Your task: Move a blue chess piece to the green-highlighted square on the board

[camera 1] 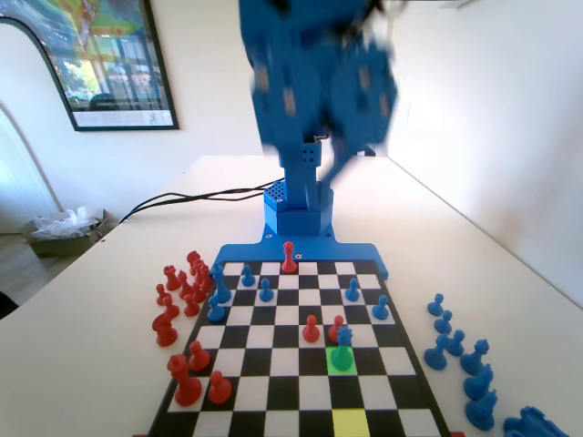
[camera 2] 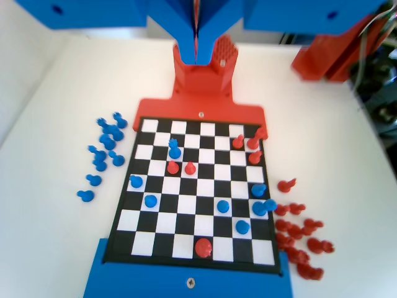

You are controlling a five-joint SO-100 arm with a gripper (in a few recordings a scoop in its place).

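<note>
Clearing the board: judged to be the step in hand, as the blue chess piece [camera 1: 342, 346] stands upright on the green-highlighted square [camera 1: 342, 363], in the third row from the near edge of the board [camera 1: 378, 255] in the fixed view.
Fingers: the fingers [camera 2: 185, 31] are pressed together on a thin seam, hold nothing, and hang high above the board.
Good practice: lift straight up and draw back over the far edge. Stay above the two red pawns [camera 1: 311, 329] just behind the placed piece.
Highlighted squares: two. One yellow square [camera 1: 349, 421] lies at the near edge, and one green square lies beyond it.
Blue on the board: seven, made up of the crowned piece, another tall piece and five blue pawns [camera 1: 266, 290].
Red on the board: six. Three stand by the near left corner, two mid-board, and one at the far edge.
Spare blue pieces [camera 1: 455, 342]: about nine, on the counter [camera 1: 109, 300] off the board's right edge.
Spare red pieces [camera 1: 182, 287]: a dense cluster off the left edge, too crowded to count.
</note>
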